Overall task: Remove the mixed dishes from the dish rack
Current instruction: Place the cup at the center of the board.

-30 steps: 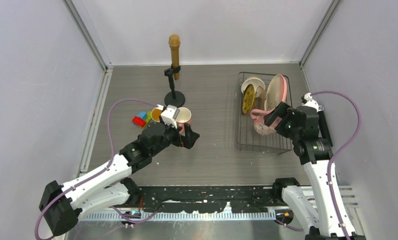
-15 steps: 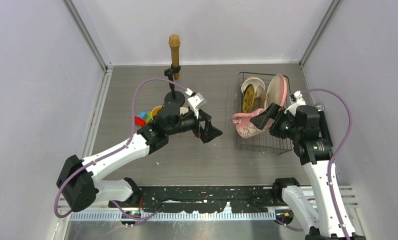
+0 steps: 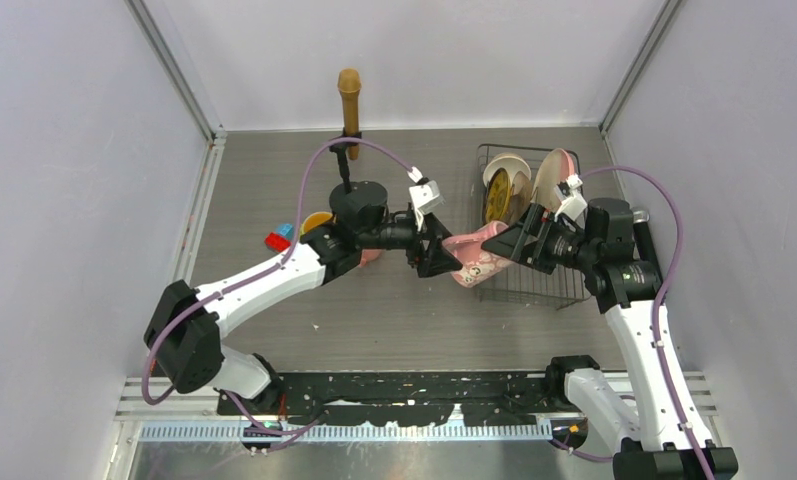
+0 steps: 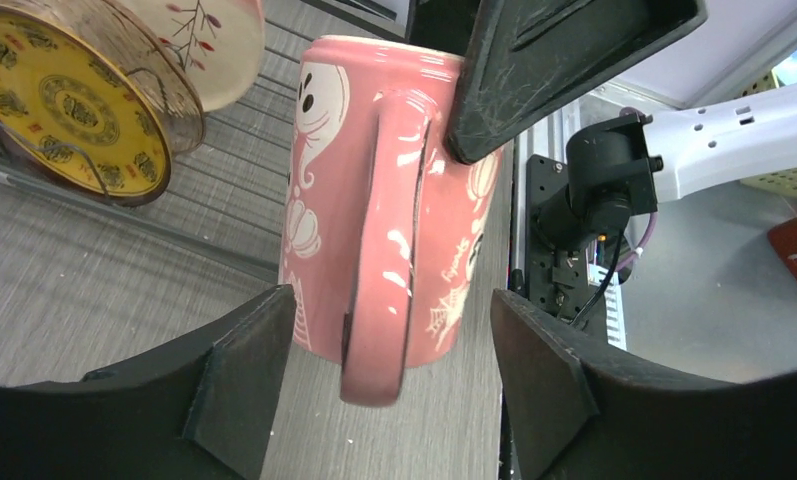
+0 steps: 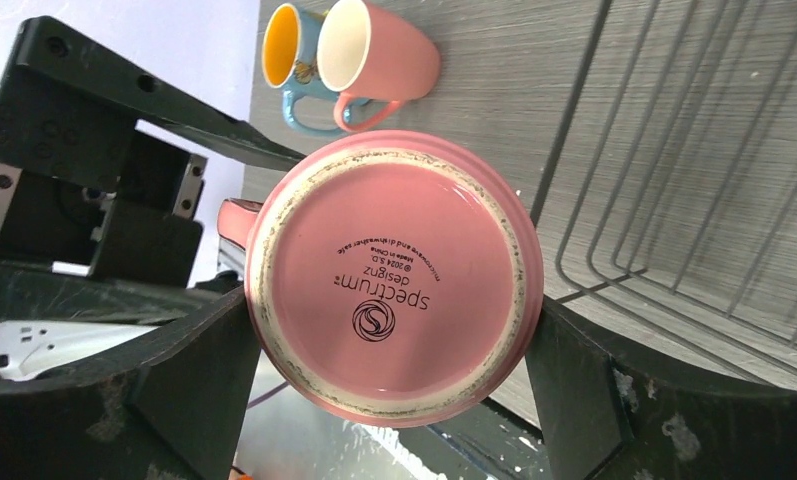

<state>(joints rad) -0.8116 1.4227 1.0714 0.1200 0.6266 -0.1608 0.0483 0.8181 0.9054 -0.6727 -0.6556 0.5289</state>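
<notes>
The right jaws are closed on the pink patterned mug [image 3: 474,255], one finger pressed to each side of its body, so that in the right wrist view its round base [image 5: 394,280] fills the gap between them. The mug is held off the table [image 3: 274,170] on its side, hanging over the left edge of the dish rack [image 3: 522,285], base toward the right jaws. The left jaws are spread wide to either side of the mug, whose handle [image 4: 379,250] faces them; whether either finger touches the mug cannot be told. Inside the rack, at its far end, the small yellow plate [image 3: 496,198] and the large leaf-motif plate [image 3: 552,180] stand on edge side by side, with the white bowl [image 3: 507,168] behind the yellow one. Well to the left of the rack, the orange mug [image 5: 286,45] and the plain pink mug [image 5: 379,50] stand on the table touching each other, toy blocks [image 3: 279,238] just beyond them. A microphone stand [image 3: 349,110] stands to the rack's far left.
</notes>
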